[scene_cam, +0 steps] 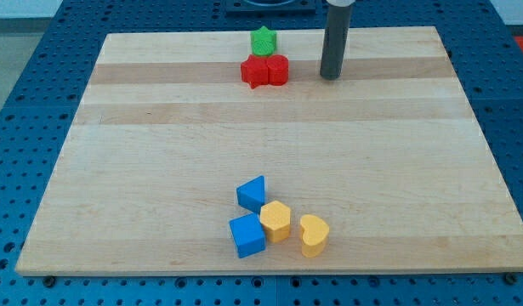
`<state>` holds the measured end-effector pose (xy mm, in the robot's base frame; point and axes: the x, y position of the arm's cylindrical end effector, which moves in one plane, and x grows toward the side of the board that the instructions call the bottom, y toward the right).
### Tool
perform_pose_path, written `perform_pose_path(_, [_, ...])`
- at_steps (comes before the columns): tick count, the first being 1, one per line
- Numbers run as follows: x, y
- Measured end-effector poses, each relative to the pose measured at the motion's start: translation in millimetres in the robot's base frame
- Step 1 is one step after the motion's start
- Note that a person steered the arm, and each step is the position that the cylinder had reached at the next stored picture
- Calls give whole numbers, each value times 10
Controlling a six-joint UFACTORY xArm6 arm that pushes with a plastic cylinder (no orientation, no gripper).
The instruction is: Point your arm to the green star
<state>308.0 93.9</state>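
Observation:
The green star (263,40) lies near the view's top edge of the wooden board (159,170), a little left of centre. Just below it, touching or nearly so, sit a red star (255,71) and a red block (277,70) side by side. My tip (330,76) rests on the board to the right of these blocks, about a block's width right of the red block and below-right of the green star, apart from all of them.
Near the view's bottom centre is a cluster: a blue triangular block (252,192), a blue cube (247,235), a yellow hexagonal block (276,221) and a yellow heart (313,235). A blue perforated surface (23,127) surrounds the board.

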Motion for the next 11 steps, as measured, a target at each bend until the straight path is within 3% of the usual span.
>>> perform_pose_path(1, [94,-2])
perform_pose_path(2, [538,-139])
perform_pose_path(3, [539,-139])
perform_pose_path(5, [1232,-1083])
perform_pose_path(7, [1246,-1337])
perform_pose_path(9, [257,-1687])
perform_pose_path(11, [-1141,-1602])
